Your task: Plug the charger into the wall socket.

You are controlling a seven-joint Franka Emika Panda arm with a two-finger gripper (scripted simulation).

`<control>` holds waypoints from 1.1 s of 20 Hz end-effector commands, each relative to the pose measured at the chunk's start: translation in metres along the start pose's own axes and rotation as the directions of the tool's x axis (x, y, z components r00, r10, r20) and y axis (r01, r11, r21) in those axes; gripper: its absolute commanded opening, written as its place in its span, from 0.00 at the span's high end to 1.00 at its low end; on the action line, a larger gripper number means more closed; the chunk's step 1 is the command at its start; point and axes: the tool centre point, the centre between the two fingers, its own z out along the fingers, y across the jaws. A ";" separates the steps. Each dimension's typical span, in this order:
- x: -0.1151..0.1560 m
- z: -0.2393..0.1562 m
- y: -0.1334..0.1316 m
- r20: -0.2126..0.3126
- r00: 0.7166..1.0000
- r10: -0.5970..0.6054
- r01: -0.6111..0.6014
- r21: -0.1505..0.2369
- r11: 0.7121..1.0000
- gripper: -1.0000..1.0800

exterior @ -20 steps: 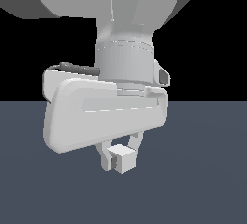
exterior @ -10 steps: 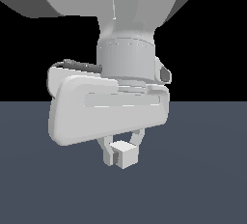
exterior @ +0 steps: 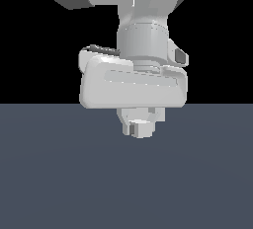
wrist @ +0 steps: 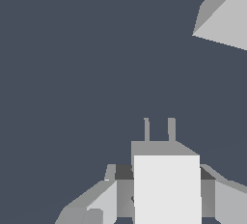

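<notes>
The charger (exterior: 142, 128) is a small white cube held between my gripper's fingers, under the wide white hand, above the dark grey floor. In the wrist view the charger (wrist: 166, 184) shows its white face and two thin grey prongs pointing away from the camera. My gripper (wrist: 164, 189) is shut on it, one finger (wrist: 103, 199) on each side. A corner of a flat white panel, the wall socket (wrist: 226, 15), shows at the edge of the wrist view, well away from the prongs. Its holes are out of view. The socket shows only partly in the exterior view, behind the fingers.
The dark grey floor (exterior: 59, 173) spreads under the arm. The arm's large grey links (exterior: 143, 6) fill the upper part of the exterior view.
The hand with the charger has turned and shifted slightly toward the exterior view's right, and it has risen a little. The charger stays gripped.
</notes>
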 end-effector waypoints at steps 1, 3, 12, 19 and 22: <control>0.005 -0.013 0.014 -0.001 0.997 0.079 -0.079 -0.004 0.997 1.00; 0.007 -0.022 0.024 -0.001 0.991 0.133 -0.133 -0.007 0.991 1.00; 0.009 -0.044 0.049 -0.002 0.963 0.268 -0.268 -0.017 0.963 1.00; 0.009 -0.045 0.051 -0.002 0.961 0.275 -0.275 -0.017 0.961 1.00; 0.011 -0.045 0.051 -0.002 0.961 0.275 -0.275 -0.017 0.961 1.00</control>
